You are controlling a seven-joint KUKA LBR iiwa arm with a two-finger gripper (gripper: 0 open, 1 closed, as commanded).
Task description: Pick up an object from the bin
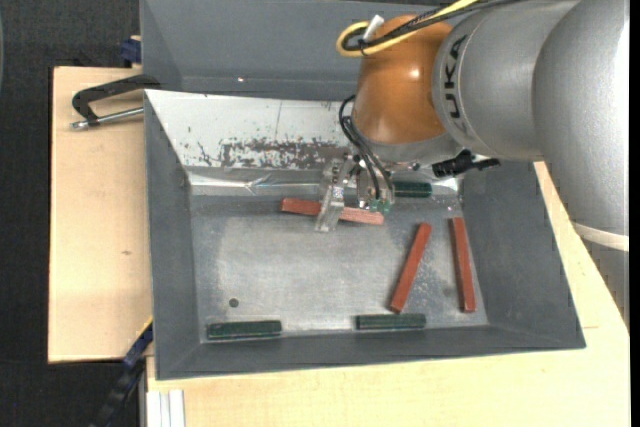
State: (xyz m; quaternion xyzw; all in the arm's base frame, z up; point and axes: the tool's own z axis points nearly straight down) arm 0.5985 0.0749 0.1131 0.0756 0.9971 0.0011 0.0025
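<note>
Grasp step, I judge: the claw (340, 200) is low over a red bar (298, 207) near the back wall of the bin (170, 245). Whether it is clenched or released, I cannot tell. The next move calls for a firm grip and a straight lift.

Red bar (298, 207) partly hidden by gripper (345, 199), green block (411, 188) half under arm (540, 65), arm cropped at right

Flat reddish-brown bar (298, 207), lying nearly level, at the back of the bin (300, 285) floor, its middle under the hand (335, 203)
</note>
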